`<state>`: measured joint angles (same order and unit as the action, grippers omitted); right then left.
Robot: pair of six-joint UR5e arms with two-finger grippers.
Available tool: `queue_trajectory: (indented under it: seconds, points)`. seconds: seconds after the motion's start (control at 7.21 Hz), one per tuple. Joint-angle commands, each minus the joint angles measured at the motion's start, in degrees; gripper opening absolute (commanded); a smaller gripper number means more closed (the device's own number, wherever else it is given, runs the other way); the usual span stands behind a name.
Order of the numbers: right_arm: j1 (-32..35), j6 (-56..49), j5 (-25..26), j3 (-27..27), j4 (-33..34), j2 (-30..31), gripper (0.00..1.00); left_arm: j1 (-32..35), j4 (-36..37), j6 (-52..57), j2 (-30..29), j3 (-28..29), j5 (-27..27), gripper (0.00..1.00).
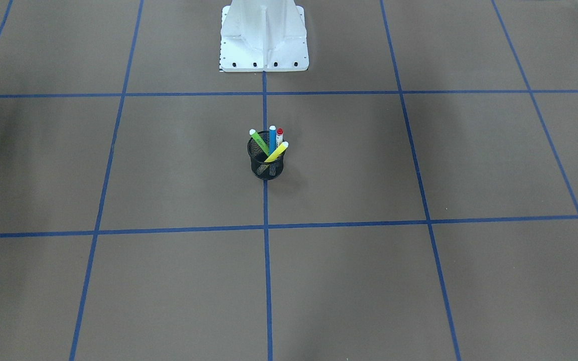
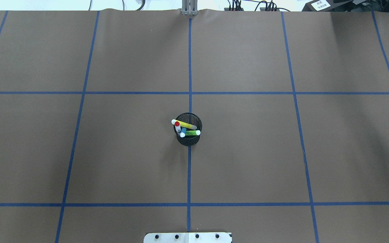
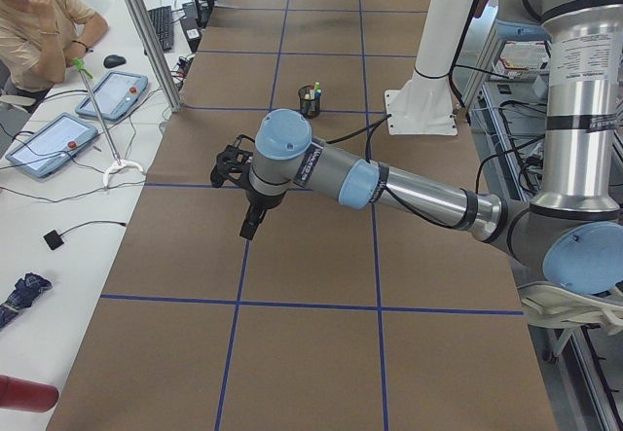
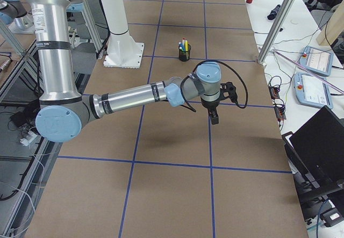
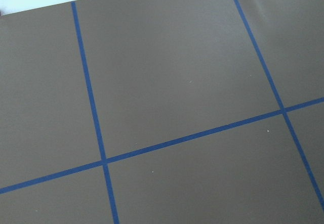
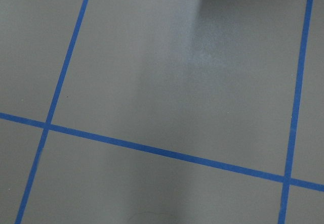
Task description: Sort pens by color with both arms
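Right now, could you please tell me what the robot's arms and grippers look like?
The left arm and right arm are silver-grey tubes with light-blue joint caps, black bands and black cables looping to the wrists. The left gripper and right gripper are black, with slim fingers.

A brown table [image 2: 113, 152] is marked with a grid of blue tape lines [image 2: 189, 175]. A black mesh cup [image 2: 188, 141] stands at its middle, on the central line. Four pens lean in it. The yellow pen [image 2: 186, 125] lies across the mouth, and the red pen [image 2: 177, 124] and blue pen [image 2: 183, 132] stand at the left rim. The green pen [image 2: 191, 133] slants right. A white base plate [image 2: 187, 238] shows at the bottom edge, and cables [image 2: 235, 5] at the top.
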<state>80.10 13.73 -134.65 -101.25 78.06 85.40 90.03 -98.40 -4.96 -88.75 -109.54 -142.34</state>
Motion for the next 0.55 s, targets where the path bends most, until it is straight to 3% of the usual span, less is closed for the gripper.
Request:
queue_trajectory:
  seconds: [0.0, 0.42]
  points:
    - [-1.51, 3.81, 0.26, -1.4, -0.01, -1.46, 1.0, -3.53, -0.12, -13.08, -4.66, -0.93, -0.04, 1.0]
    - [-4.24, 9.03, 0.44, -3.43, -0.01, -2.34, 1.0, -16.51, 0.23, -29.78, -10.98, -2.87, 0.92, 1.0]
